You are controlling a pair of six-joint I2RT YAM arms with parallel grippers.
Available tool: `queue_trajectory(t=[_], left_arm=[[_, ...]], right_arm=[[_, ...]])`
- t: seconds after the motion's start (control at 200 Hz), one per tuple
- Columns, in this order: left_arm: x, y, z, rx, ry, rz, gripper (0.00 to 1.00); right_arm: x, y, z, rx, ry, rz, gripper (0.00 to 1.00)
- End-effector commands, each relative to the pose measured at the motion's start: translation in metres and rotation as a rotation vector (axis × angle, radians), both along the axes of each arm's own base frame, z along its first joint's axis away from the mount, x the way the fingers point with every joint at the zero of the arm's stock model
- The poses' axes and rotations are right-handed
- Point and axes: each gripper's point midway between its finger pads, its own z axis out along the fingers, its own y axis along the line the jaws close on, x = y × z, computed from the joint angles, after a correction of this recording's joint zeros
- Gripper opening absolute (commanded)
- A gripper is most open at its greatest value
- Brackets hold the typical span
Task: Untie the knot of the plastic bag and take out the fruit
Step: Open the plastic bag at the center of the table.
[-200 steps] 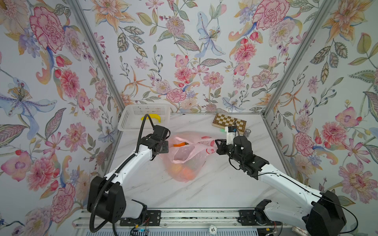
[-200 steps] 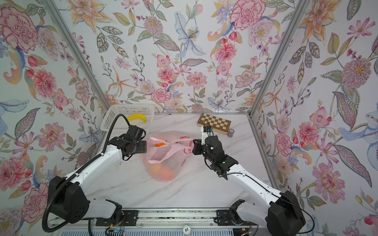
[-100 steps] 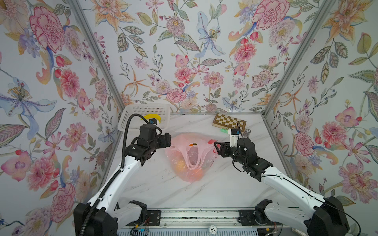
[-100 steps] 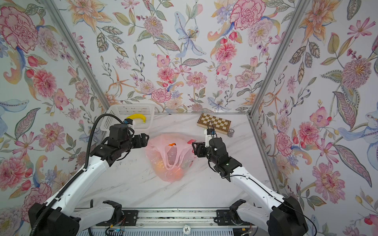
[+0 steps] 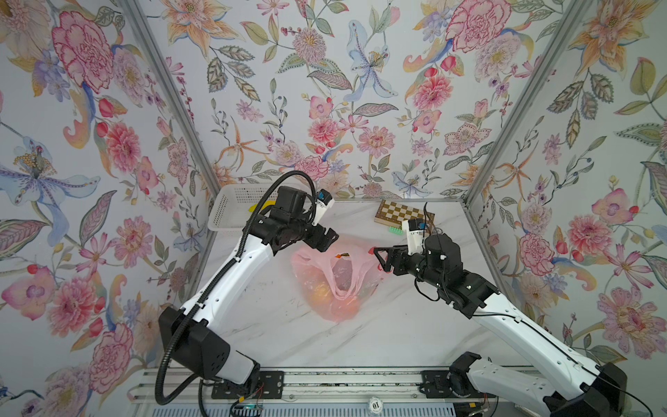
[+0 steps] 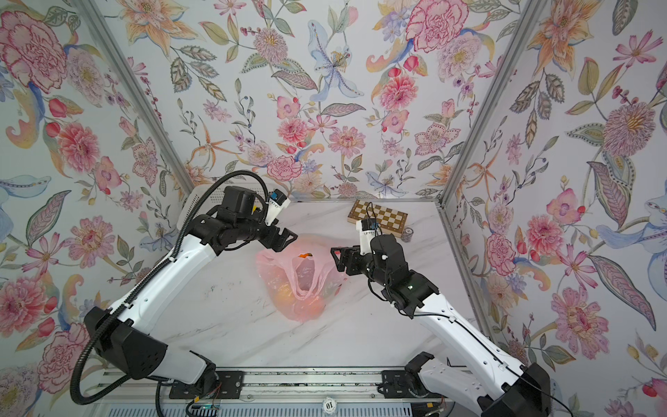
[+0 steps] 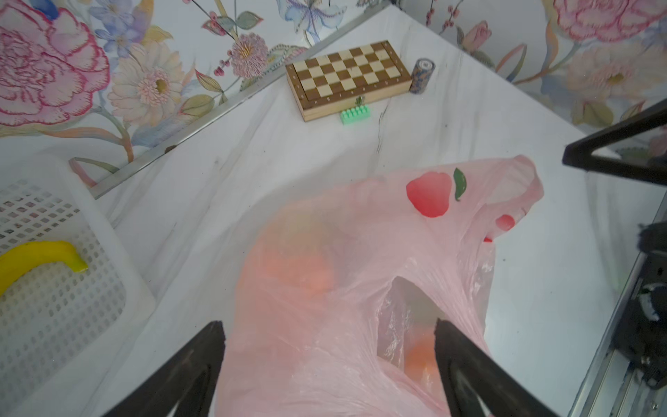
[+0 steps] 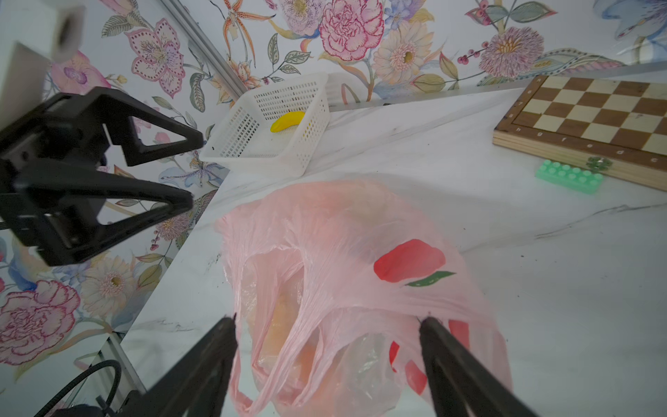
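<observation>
Fingers [image 7: 195,361] of your left gripper [image 5: 330,242] and right gripper [image 5: 378,259] gape wide, empty, at 11 and 2 o'clock of the plastic bag [image 5: 335,285] lying on the worktop [image 5: 274,325]. The knot looks undone, I think. Reach in carelessly and thin film snags, dragging the fruit [image 5: 317,290] sideways.

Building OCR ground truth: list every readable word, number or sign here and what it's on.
"10": round tag on the front rail, upside down in both top views.
"h g f e d c": along the edge of the chessboard, right wrist view.
Digits on the chessboard's side: too small to read.
On the bag: only red fruit prints show, no legible lettering.
Label on the small cylinder: too blurred.
</observation>
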Motion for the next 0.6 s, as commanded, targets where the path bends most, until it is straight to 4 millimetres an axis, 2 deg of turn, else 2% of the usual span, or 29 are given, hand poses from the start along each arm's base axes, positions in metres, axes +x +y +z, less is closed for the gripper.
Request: queue_trajectory(t=[0.0,0.16,0.33,0.495,0.59], left_arm=[[-0.012,-0.001,-0.032,0.142,0.070,-0.146,0.94],[0.004,-0.009,-0.064,0.206,0.130,-0.164,0.94],[0.025,-0.022,-0.085,0.219,0.114,-0.168,0.92],[0.043,-0.019,-0.106,0.287,0.090,-0.125,0.79],[0.057,-0.012,-0.112,0.319,0.062,-0.052,0.57]], right_arm=[[-0.014,0.012,-0.004,-0.024,0.050,0.089,0.82],[-0.018,0.016,-0.007,-0.036,0.060,0.105,0.83],[-0.016,0.014,-0.014,-0.045,0.068,0.089,0.83],[-0.016,0.014,-0.016,-0.054,0.075,0.086,0.83],[-0.015,0.015,-0.015,-0.056,0.073,0.088,0.83]])
